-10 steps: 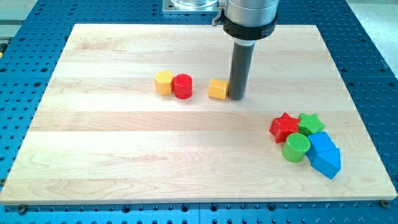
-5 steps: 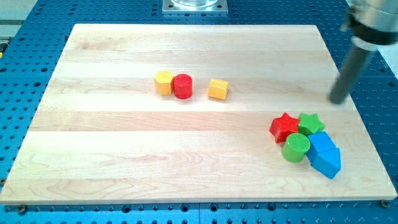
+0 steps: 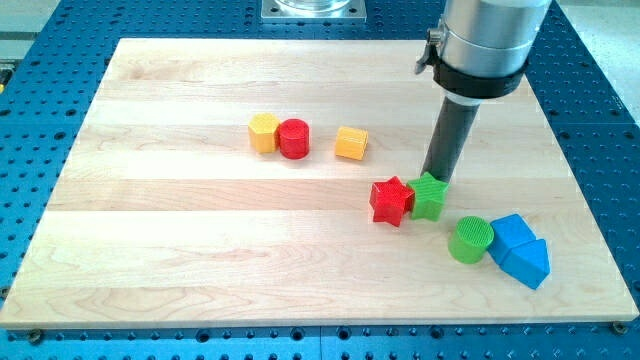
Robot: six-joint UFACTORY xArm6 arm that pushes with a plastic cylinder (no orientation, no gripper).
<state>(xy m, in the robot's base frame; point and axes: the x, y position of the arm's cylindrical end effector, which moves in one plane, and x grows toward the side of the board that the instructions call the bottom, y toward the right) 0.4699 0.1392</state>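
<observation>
My tip (image 3: 436,180) rests against the top right of the green star (image 3: 429,196), which touches the red star (image 3: 391,200) on its left. Both stars lie near the middle of the board's right half. Below and to the right sit a green cylinder (image 3: 470,240), a blue cube (image 3: 512,236) and a blue triangular block (image 3: 526,262), packed close together. A yellow cube (image 3: 351,143) lies up and to the left of my tip.
A yellow hexagonal block (image 3: 263,132) and a red cylinder (image 3: 294,138) touch each other left of the yellow cube. The wooden board (image 3: 200,250) lies on a blue perforated table (image 3: 40,90).
The rod swung from beside the yellow cube out to the right edge, then back in. The red and green stars slid left, away from the green cylinder and blue blocks.
</observation>
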